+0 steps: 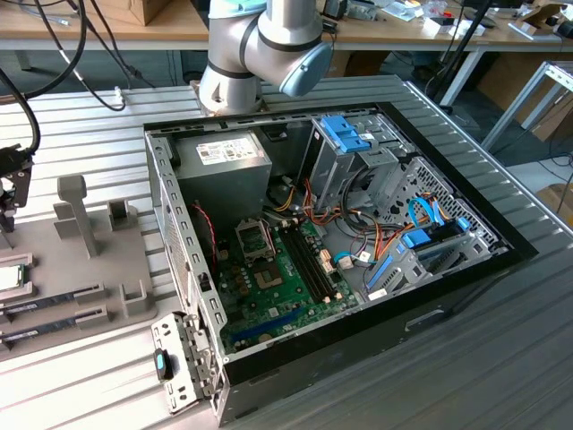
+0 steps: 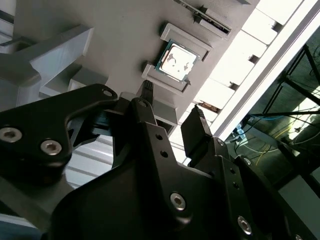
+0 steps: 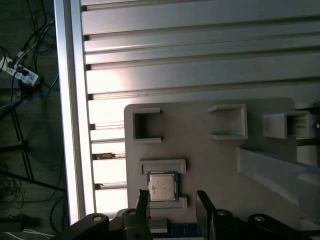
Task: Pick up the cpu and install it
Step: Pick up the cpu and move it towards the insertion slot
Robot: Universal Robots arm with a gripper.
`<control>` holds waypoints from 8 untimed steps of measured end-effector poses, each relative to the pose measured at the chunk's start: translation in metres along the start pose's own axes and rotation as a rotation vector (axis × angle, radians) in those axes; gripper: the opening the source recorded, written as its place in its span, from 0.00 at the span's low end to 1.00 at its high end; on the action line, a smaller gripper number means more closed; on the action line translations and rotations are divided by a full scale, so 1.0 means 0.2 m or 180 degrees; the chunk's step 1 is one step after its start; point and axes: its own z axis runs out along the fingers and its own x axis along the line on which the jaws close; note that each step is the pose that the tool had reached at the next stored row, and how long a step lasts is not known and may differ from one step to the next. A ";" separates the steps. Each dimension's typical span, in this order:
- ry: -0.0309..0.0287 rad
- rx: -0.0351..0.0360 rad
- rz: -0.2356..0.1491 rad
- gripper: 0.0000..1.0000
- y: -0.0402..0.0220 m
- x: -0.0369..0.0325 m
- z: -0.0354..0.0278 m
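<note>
In the exterior view, the arm (image 1: 255,49) rises from the table's far edge behind the open computer case (image 1: 358,224). Its gripper (image 1: 12,193) hangs over the grey fixture plate (image 1: 98,269) at the exterior view's left. The cpu (image 1: 9,277) sits nearer the camera than the gripper on that plate, beside two memory sticks (image 1: 49,297).

In the second wrist view, the gripper (image 2: 172,100) points down at the fixture plate (image 2: 125,30) with its fingers spread and nothing between them. The cpu (image 2: 176,61) lies flat between two raised brackets, just beyond the fingertips.

In the first wrist view, the cpu (image 3: 161,186) lies near the fixture plate's (image 3: 210,165) edge by the table's rail. It is closer to one finger of the gripper (image 3: 172,196) than to the other. That finger does not touch it.
</note>
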 end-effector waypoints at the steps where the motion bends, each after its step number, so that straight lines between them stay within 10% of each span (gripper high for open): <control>1: 0.0000 0.0001 0.0000 0.50 0.000 0.000 0.000; 8: 0.0000 0.0001 0.0000 0.50 0.000 0.000 0.005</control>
